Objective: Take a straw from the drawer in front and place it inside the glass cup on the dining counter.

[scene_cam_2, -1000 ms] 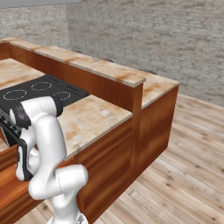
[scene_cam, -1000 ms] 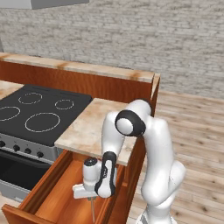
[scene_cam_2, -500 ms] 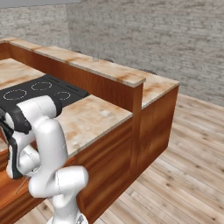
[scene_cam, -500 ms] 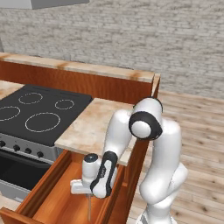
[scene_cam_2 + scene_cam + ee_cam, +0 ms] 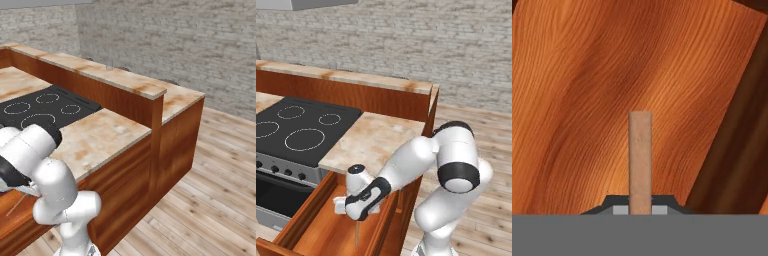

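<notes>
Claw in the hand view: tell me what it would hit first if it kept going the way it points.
The claw, shut on the straw, points at the drawer floor. Going straight on, the straw's far end would likely touch that wood first; how near it is cannot be judged.

Tan straw point(image 5: 640, 160), reddish wood-grain drawer point(image 5: 577, 100)

A rendered home kitchen is showing: a black cooktop point(image 5: 298, 127) with ring burners is sitting left of the jaws, an oven point(image 5: 276, 185) with knobs beneath it, marbled counters point(image 5: 376, 142) behind, a brick wall point(image 5: 406, 45) running beyond.
</notes>
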Controlling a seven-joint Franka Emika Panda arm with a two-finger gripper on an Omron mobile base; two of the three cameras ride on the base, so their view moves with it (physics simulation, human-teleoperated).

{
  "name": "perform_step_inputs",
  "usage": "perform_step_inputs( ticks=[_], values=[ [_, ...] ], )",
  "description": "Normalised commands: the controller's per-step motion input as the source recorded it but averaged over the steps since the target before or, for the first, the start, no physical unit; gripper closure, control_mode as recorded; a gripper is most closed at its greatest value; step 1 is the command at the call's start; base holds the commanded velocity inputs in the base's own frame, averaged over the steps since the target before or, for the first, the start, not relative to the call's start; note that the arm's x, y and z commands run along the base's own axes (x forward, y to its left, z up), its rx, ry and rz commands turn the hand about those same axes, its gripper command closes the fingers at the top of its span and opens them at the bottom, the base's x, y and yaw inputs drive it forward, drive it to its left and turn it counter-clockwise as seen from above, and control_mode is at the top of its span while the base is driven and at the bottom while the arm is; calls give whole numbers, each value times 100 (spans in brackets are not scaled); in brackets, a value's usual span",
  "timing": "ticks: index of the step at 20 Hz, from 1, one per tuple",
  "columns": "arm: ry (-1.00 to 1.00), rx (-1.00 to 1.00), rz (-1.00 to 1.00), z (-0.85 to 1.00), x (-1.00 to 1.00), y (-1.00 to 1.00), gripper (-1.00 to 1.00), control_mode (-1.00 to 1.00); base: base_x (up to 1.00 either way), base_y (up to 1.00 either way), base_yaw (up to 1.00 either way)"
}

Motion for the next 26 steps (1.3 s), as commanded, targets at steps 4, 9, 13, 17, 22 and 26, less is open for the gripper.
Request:
perform_step_inputs(
  ticks=[4, 9, 13, 17, 22, 26],
  values=[
    [8, -3, 0, 89, 0, 0, 100, -100, 0, 0, 0],
    [5, -2, 0, 89, 0, 0, 100, -100, 0, 0, 0],
    [1, -6, 0, 90, 0, -1, 100, -100, 0, 0, 0],
    [0, -11, 0, 82, 0, -6, 100, -100, 0, 0, 0],
    [0, -11, 0, 70, 0, -23, 100, -100, 0, 0, 0],
    [4, -7, 0, 67, 8, -41, 100, -100, 0, 0, 0]
  ],
)
